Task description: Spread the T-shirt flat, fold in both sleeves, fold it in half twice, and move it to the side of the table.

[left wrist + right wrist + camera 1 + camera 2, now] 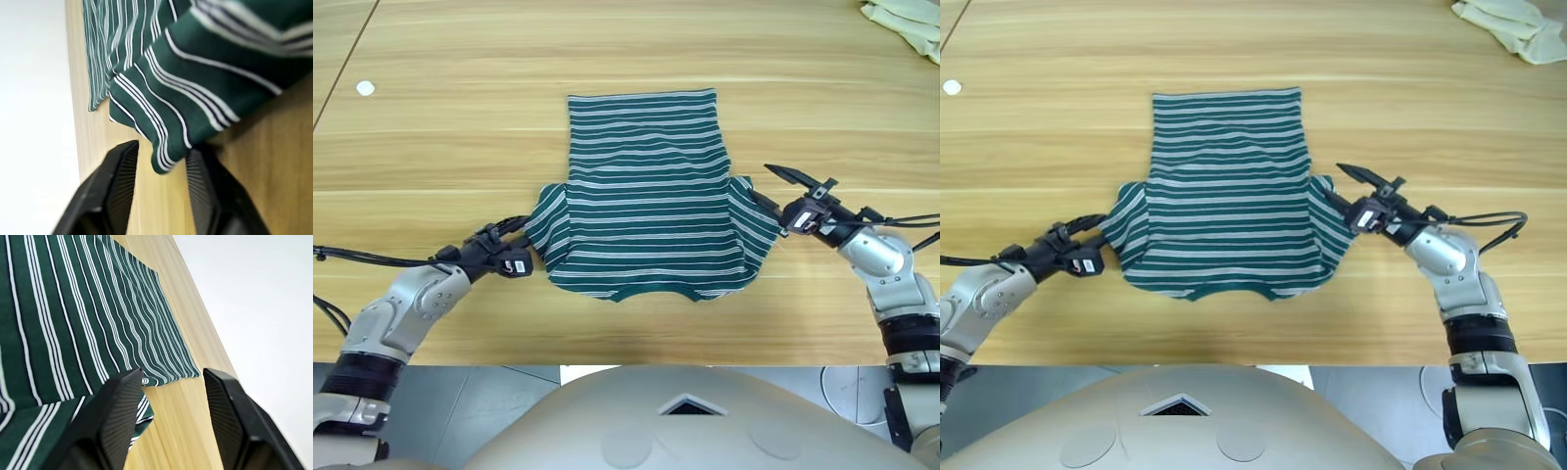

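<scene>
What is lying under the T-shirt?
The wooden table shows all around the T-shirt, which lies on it. Whatever else may be beneath the cloth is covered and cannot be seen.

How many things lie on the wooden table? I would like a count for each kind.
Green striped T-shirt: 1
Pale crumpled cloth: 1
Small white round mark: 1
Total: 3
</scene>
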### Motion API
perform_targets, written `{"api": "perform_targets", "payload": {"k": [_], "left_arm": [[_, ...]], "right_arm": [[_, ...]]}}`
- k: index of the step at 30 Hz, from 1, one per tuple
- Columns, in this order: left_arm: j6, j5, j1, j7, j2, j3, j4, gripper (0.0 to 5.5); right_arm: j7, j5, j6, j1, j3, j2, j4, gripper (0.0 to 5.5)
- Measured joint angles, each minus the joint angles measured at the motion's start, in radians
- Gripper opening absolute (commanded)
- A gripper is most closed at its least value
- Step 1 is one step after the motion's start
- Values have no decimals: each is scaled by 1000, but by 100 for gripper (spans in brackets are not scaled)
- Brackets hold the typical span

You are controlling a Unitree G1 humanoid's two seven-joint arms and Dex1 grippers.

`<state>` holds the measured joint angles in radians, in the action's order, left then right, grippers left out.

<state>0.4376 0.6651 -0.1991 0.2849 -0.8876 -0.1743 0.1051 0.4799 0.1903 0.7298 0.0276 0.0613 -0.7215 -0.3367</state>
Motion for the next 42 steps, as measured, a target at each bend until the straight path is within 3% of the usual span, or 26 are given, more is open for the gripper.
{"api": "perform_targets", "payload": {"k": [6, 15, 20, 26, 34, 42], "left_arm": [[-27, 39, 32, -19, -29, -6, 63, 11], [35, 5, 45, -19, -35, -30, 61, 2], [-34, 30, 76, -121, 7, -23, 123, 84], [-105, 47, 12, -138, -32, 8, 100, 185], [-9, -105, -124, 1, -85, -4, -126, 185], [22, -99, -89, 46, -101, -16, -121, 185]], "right_arm": [[-3, 0, -3, -11, -3, 4, 2, 228], [-13, 0, -4, -12, -3, 6, 2, 228], [-18, 0, -5, -15, -3, 5, 2, 228], [-19, 0, -4, -26, -12, 4, 2, 228], [-18, 0, -5, -31, -14, 1, 8, 228], [-18, 0, -10, -33, -13, 1, 16, 228]]}}
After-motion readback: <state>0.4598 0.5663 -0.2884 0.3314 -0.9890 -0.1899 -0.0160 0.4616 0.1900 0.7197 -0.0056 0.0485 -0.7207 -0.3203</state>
